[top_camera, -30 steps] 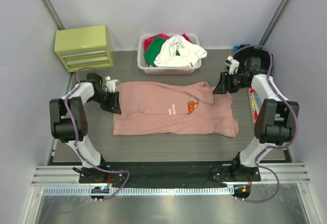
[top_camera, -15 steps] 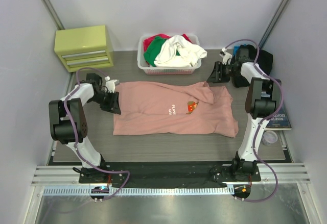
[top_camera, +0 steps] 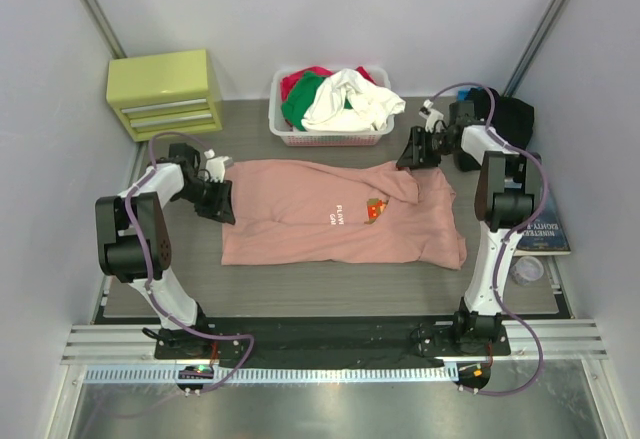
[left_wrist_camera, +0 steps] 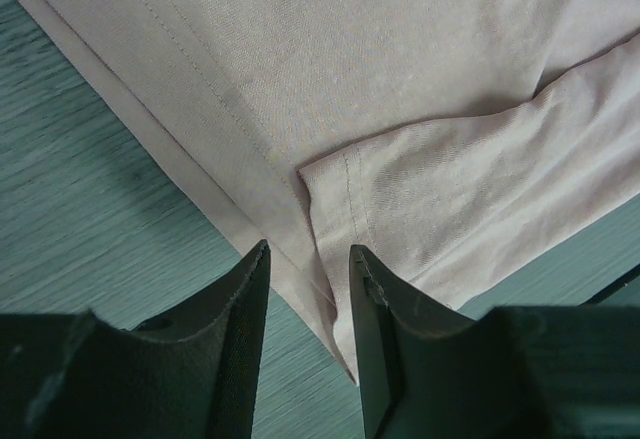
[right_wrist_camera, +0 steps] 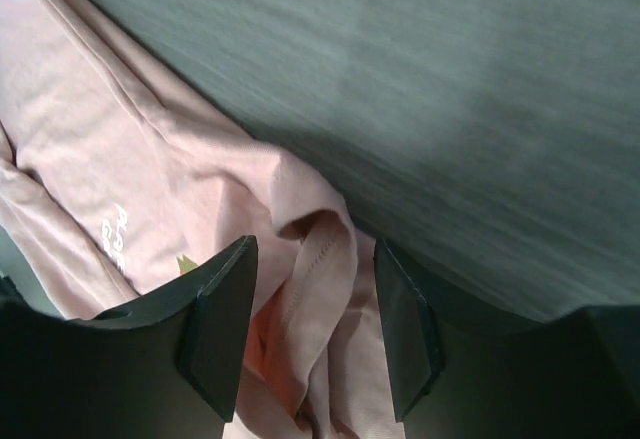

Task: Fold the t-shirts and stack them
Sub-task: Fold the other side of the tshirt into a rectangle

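The left gripper [top_camera: 220, 199] is staying right where it was, at the left end of the pink t-shirt [top_camera: 320, 229]. Its two fingers are standing a little apart, one on each side of the hem at the corner. They are not squeezing the cloth.

The pink t-shirt is lying spread out in the middle of the table [top_camera: 330, 284], with its little picture facing up. One sleeve is lying flapped over onto the body. The shirt is not moving at all.

The right gripper [top_camera: 407, 155] is the one that is changing. It is swinging away from the right edge of the shirt, going back and to the left. Now it is hanging over the far right corner of the shirt, where the cloth is bunching up. Its fingers are spread wide and are holding nothing.

Because that arm is moving away, the black t-shirt [top_camera: 512, 114] is showing more now. It is sitting in a heap at the far right corner of the table.

I think the right gripper is getting ready to grab the bunched corner. No new fold is being made yet, and the black t-shirt is waiting its turn.
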Controlling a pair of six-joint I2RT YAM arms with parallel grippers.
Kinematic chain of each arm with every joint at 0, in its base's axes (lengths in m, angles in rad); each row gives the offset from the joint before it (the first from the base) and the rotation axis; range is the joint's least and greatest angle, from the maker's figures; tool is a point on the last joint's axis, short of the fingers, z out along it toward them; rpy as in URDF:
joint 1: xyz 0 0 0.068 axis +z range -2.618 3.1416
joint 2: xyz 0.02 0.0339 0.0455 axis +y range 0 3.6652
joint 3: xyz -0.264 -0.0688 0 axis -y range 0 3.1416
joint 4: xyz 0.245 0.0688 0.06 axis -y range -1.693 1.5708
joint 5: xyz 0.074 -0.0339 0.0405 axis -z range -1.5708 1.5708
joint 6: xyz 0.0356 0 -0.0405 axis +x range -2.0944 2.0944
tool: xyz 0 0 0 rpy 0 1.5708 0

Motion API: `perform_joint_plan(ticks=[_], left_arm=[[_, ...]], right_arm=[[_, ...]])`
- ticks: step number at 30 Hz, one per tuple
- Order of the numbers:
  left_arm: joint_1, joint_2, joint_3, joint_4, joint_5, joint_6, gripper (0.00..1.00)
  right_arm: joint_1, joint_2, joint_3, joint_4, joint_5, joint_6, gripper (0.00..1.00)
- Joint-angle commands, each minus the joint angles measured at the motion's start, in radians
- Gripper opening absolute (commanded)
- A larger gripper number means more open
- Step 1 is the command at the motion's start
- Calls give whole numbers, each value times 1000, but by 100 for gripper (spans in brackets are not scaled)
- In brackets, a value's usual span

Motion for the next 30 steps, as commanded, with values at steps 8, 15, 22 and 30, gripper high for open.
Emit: perform_joint_plan(ticks=[8,15,22,30], left_arm=[[-2,-14,-5,26,-3,10,39],[-2,-17,-26,41,6,4,39],[-2,-29,-34,41,-5,13,39],[-2,-33,-40,35,-12,30,39]], right_arm=[[31,-134,-126,30,12,-36,1],[63,-276,-181,31,12,-59,1],[115,-407,-215,-39,-46,-69,1],[120,-542,-386,-70,-30,-131,40]])
